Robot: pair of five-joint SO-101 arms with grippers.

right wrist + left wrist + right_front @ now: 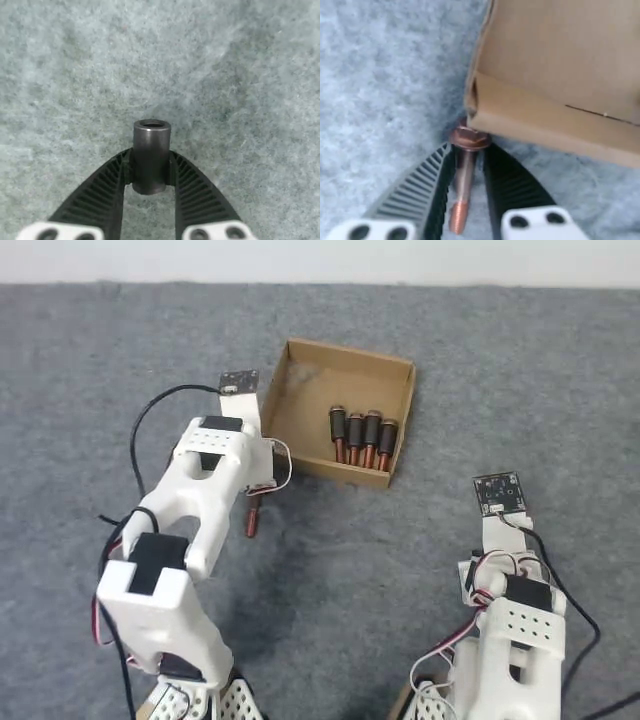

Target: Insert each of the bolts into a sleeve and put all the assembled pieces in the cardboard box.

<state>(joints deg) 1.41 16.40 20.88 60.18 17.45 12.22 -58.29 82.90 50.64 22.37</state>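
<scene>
My left gripper [467, 152] is closing around a copper bolt [464, 172], whose hex head points at the near left corner of the cardboard box [550, 75] and whose threaded tip points back toward the wrist. From above, that bolt [252, 521] lies on the carpet at the left gripper [259, 490] just off the box [300, 375] corner. Several assembled pieces [362, 438], dark sleeves with copper bolts, lie side by side inside the box by its right wall. Over bare carpet, my right gripper [150, 157] is shut on a dark sleeve [151, 150] with its open bore facing away from the wrist.
Grey carpet [330, 570] covers the table. The right arm [515, 625] stands at the front right, well apart from the box. Open carpet lies between the two arms and in front of the box.
</scene>
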